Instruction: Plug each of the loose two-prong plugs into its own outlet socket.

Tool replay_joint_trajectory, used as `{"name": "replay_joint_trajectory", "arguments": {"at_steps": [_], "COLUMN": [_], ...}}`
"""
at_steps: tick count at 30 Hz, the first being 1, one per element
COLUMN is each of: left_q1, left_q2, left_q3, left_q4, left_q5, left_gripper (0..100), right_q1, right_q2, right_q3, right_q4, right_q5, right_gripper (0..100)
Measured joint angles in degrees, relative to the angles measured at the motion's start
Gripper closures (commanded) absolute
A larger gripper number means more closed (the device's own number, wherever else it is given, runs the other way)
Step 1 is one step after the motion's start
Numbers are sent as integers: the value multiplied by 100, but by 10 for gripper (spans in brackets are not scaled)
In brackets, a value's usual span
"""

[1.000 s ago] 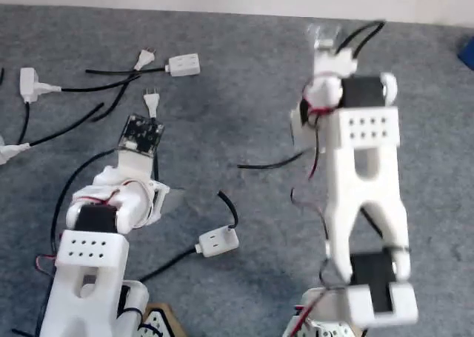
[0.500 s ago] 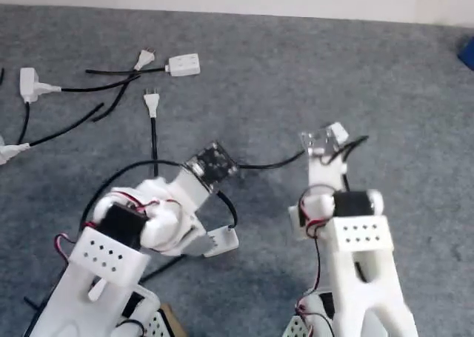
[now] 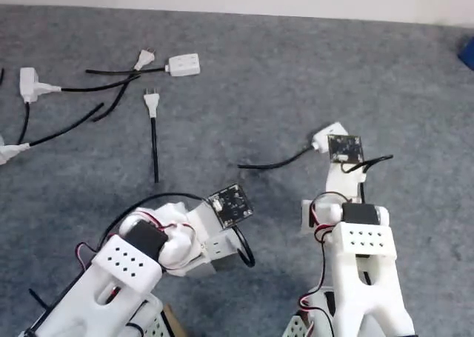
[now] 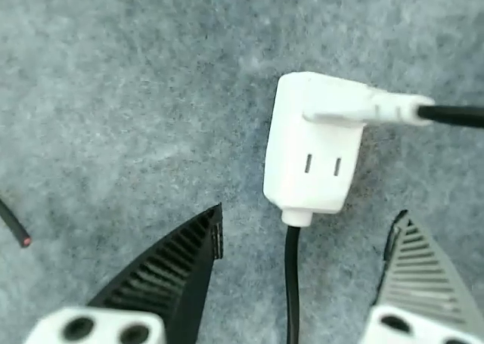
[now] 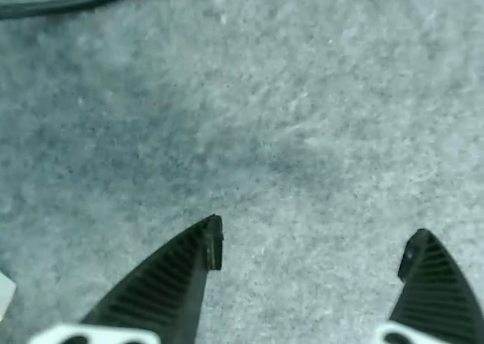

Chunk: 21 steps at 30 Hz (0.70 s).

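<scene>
Judging by how things lie, some plugs are already in sockets. One plug (image 3: 151, 100) lies loose on the carpet (image 3: 259, 78) with its prongs bare, well apart from any socket. A second plug (image 3: 144, 57) rests near the far socket (image 3: 184, 64) but not in it. The left gripper (image 4: 308, 214) hangs with jaws apart just over the near socket (image 4: 310, 155), whose two visible slots are empty. A corded white piece (image 4: 363, 106) meets that socket's end, plugged in. The right gripper (image 5: 318, 227), also spread, holds nothing over bare carpet beside a white fitting (image 3: 326, 138). Picking up, aligning and inserting each loose plug all seem left to do.
</scene>
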State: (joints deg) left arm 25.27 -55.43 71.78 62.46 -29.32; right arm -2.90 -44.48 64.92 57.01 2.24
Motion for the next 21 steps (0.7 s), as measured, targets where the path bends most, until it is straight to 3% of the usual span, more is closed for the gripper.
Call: {"name": "replay_joint_trajectory", "arguments": {"at_steps": [9,17,21], "left_q1": [0,35,35], "left_q2": [0,0,0], "left_q3": [571,941,941], "left_q4": [-1002,-1521,-1521], "left_q5": [-18,-105,-466], "left_gripper": [657,877,928], "right_q1": [0,0,0], "right_q2": [0,0,35], "right_q3": [0,0,0], "right_q4": [-9,-9,-9], "right_q5": [-53,-53,-53], "right_gripper": [641,641,641]}}
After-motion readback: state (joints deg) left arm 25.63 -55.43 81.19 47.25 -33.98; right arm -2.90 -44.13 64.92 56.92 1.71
